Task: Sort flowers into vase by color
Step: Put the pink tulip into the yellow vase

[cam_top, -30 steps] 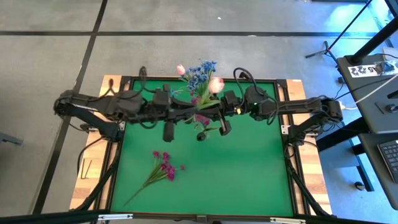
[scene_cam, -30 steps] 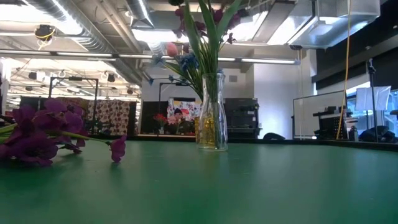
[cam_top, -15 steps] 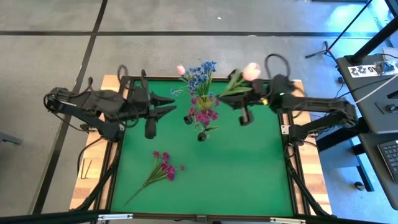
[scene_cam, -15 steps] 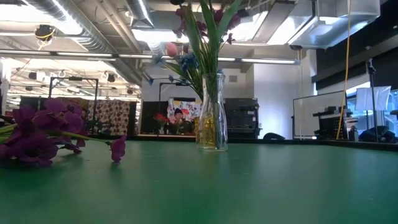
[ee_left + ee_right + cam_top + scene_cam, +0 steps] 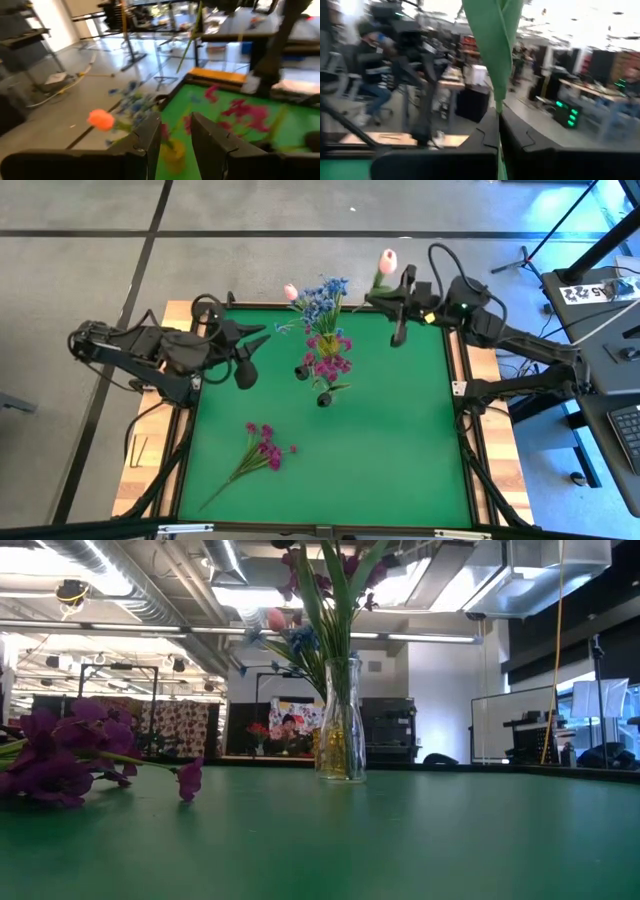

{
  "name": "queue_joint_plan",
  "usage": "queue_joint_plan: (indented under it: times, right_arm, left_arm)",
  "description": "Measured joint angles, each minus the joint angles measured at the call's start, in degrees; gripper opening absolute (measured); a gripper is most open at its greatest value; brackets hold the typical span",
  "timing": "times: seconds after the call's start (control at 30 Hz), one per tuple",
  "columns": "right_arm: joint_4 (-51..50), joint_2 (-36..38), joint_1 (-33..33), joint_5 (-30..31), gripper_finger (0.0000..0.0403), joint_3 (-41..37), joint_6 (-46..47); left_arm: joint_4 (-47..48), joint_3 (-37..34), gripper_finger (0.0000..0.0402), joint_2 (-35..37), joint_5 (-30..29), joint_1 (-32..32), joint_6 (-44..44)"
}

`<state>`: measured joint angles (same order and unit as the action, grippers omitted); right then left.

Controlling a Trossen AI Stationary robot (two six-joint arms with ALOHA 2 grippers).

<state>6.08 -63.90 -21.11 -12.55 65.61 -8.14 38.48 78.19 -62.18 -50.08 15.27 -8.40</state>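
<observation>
The right hand [image 5: 385, 298] is hovering over the far right corner of the green bench [image 5: 400, 440], its fingers [image 5: 485, 137] pressing tight together on the green stem of a white-pink tulip [image 5: 387, 261]. The bud is sticking out past the bench's far edge, above the grey floor, and in the right wrist view the stem's broad green leaf [image 5: 495, 40] is rising straight up from between the clamped fingers.

The left hand [image 5: 262, 338] is waiting over the far left part of the bench, pointing toward the vase [image 5: 327, 370], with its fingers [image 5: 150, 137] standing moderately apart and gripping nothing.

The glass vase is standing upright near the middle of the far half of the bench. It is carrying magenta sprays, and a yellow vase behind it is carrying a blue spray [image 5: 322, 298] and another pink tulip bud [image 5: 291, 293] leaning out toward the far edge. In the low view the vase [image 5: 340, 730] is showing clear glass with green stems fanning out of its neck.

A magenta bunch [image 5: 264, 448] is lying flat on the near left part of the bench, well apart from the vase and both hands, its long green stem pointing toward the near left corner
</observation>
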Motion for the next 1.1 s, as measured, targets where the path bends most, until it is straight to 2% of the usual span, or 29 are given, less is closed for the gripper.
queue_joint_plan:
  times: [0.17,0.43,0.8,1.1]
  right_arm:
    - [2.0,-0.1,-5.4,-2.5,0.0001,-4.4,0.7]
    - [13.3,0.0,-11.3,-8.7,0.0001,-13.7,6.0]
    - [26.1,0.0,-12.0,-11.3,0.0001,-24.0,6.7]
    - [46.1,-1.1,-11.9,-12.1,0.0001,-34.6,11.9]
  left_arm:
    - [-4.1,-8.6,0.0100,5.0,-1.1,-3.5,0.0]
    - [-16.6,-22.7,0.0100,13.2,1.7,-7.1,0.1]
    - [-28.0,-34.5,0.0100,16.2,3.3,-7.5,-0.3]
    - [-36.2,-41.6,0.0100,16.1,3.3,-7.5,-1.6]
